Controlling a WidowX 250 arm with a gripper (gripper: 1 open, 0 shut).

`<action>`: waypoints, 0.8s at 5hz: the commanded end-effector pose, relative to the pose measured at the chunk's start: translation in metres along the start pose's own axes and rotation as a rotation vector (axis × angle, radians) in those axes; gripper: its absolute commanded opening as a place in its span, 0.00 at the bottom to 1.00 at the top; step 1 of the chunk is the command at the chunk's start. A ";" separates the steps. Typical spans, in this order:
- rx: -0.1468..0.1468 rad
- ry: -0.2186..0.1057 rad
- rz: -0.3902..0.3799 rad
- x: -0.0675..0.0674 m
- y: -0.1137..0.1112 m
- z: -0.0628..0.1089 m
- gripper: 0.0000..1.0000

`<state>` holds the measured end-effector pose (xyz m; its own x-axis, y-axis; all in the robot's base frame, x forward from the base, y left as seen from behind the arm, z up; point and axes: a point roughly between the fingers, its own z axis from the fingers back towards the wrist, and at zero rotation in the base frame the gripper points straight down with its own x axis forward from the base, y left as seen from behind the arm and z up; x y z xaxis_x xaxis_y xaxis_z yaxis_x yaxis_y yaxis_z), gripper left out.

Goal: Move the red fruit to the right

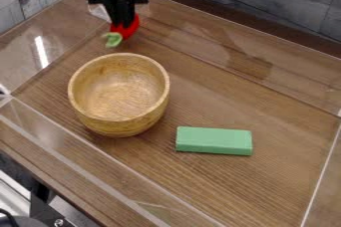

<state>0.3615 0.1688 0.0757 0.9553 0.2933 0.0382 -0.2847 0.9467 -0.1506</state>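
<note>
The red fruit (122, 29) is a small glossy red toy with a light green leafy end pointing down-left. It sits at the far left of the wooden table, just beyond the wooden bowl (120, 94). My gripper (120, 20) comes down from above and is shut on the fruit's red body. Only the lower red part and the green stem show below the dark fingers. I cannot tell whether the fruit touches the table or hangs just above it.
A flat green rectangular block (214, 140) lies to the right of the bowl near the front. A clear plastic wall (320, 171) edges the table at the front and right. Bare wood stretches to the right of the gripper.
</note>
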 end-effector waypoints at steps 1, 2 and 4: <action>-0.017 -0.087 -0.038 0.002 -0.036 0.041 0.00; -0.045 -0.080 -0.079 -0.009 -0.074 0.043 0.00; -0.060 -0.046 -0.171 -0.032 -0.150 0.012 0.00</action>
<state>0.3685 0.0103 0.0838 0.9928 0.1129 0.0392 -0.1026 0.9733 -0.2052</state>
